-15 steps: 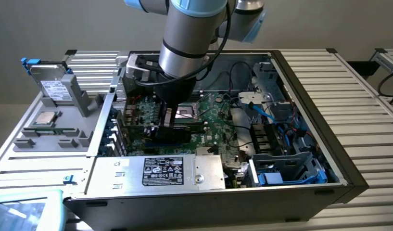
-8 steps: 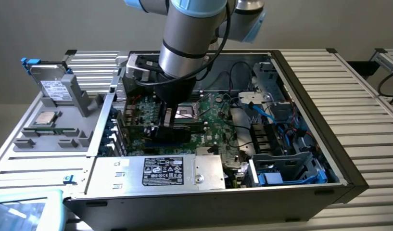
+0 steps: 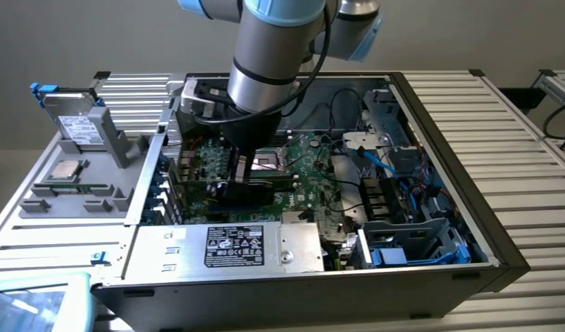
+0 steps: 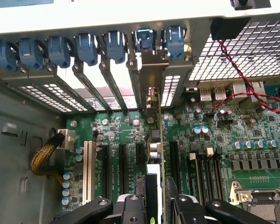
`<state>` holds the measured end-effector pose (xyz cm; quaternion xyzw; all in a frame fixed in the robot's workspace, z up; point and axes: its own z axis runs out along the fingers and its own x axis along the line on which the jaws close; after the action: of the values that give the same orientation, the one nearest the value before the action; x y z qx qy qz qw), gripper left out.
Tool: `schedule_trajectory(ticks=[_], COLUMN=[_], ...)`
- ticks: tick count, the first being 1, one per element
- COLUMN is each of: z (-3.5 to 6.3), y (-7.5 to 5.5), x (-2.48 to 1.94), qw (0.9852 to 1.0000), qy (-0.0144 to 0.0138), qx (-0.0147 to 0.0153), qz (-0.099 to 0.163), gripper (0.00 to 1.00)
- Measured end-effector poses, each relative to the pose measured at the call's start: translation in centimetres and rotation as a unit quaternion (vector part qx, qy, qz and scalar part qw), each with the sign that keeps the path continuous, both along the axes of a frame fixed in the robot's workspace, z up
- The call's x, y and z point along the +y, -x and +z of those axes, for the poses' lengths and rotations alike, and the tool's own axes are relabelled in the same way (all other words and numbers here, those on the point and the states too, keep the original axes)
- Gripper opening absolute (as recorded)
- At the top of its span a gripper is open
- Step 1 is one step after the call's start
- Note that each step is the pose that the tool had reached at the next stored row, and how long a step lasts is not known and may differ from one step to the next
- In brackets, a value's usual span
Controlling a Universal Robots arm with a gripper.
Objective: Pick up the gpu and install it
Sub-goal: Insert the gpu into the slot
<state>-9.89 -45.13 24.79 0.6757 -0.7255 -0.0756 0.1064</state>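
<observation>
My gripper [image 3: 238,178] reaches down into the open computer case [image 3: 448,117], over the large green motherboard [image 3: 306,173]. The gpu [image 3: 274,184] is a dark flat card standing on edge across the board, under the gripper. In the wrist view the gpu [image 4: 161,140] shows edge-on, running from between my fingers [image 4: 98,207] to the case's rear wall. Its metal bracket [image 4: 149,70] sits in one of the rear slot openings. The gripper [image 4: 156,210] is shut on the gpu, with one jaw on each face. The card's lower edge stands over an expansion slot; how deep it sits is hidden.
Blue slot latches [image 4: 88,46] line the rear wall. Red and black wires [image 4: 238,65] cross near the ports. The CPU socket [image 4: 266,196] lies beside the gripper. A power supply [image 3: 232,245] and blue cables [image 3: 393,173] crowd the case. A tray [image 3: 42,200] holding a drive [image 3: 79,128] stands at the exterior view's left.
</observation>
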Motion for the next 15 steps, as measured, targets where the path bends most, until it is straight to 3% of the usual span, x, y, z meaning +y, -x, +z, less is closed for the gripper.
schedule_trajectory(ticks=[5,7,9,15], z=[-0.05,-0.07,-0.06,-0.1], y=[0.04,0.03,0.04,0.03], x=[0.07,0.09,0.09,0.07], qw=[1.0,1.0,1.0,1.0], qy=[-0.0007,-0.0013,-0.0015,-0.0014], qx=[0.0006,0.0044,0.006,0.0067], qz=[0.0,0.0,0.0,0.0], gripper=[0.27,0.27,0.27,0.27])
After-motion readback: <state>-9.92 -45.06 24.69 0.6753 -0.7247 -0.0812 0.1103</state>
